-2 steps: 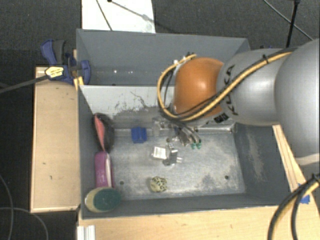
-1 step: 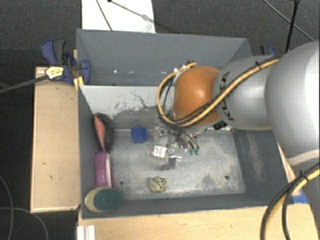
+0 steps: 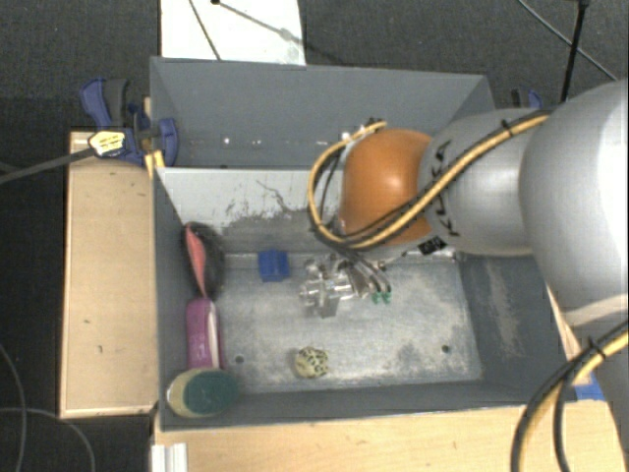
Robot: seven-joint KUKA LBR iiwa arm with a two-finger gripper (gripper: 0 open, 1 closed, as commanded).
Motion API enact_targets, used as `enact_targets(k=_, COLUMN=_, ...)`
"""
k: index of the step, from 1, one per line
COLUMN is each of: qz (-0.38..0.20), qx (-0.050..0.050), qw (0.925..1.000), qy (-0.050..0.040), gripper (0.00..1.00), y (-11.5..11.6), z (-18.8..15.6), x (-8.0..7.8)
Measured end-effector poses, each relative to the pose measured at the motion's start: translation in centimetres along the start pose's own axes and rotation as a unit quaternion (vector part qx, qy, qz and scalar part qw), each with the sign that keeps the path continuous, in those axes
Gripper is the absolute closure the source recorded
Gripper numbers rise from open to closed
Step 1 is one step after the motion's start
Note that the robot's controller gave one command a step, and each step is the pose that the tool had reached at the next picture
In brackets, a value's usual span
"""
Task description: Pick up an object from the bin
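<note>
Hand low over the middle of the bin, spread or pressed together impossible to tell; nearest, beside it on the view's left, a small blue block; probably light, stiff, flat-sided; best pinched across opposite faces; speckled ball likelier to roll.

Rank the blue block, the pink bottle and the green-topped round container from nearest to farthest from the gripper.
1. The blue block, just left of the gripper.
2. The pink bottle, lying at the far left side.
3. The green-topped round container, in the front left corner.
</note>
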State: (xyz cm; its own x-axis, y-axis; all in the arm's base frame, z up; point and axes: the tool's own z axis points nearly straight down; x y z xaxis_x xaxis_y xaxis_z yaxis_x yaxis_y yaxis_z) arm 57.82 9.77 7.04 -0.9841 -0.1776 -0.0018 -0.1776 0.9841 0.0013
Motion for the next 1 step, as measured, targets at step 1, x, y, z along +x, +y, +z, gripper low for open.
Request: enact_targets(k=1, qz=-0.008, qx=0.001, qw=1.0000, qy=-0.0047, gripper=1.00, y=0.55, z=-16.22, x=1.42)
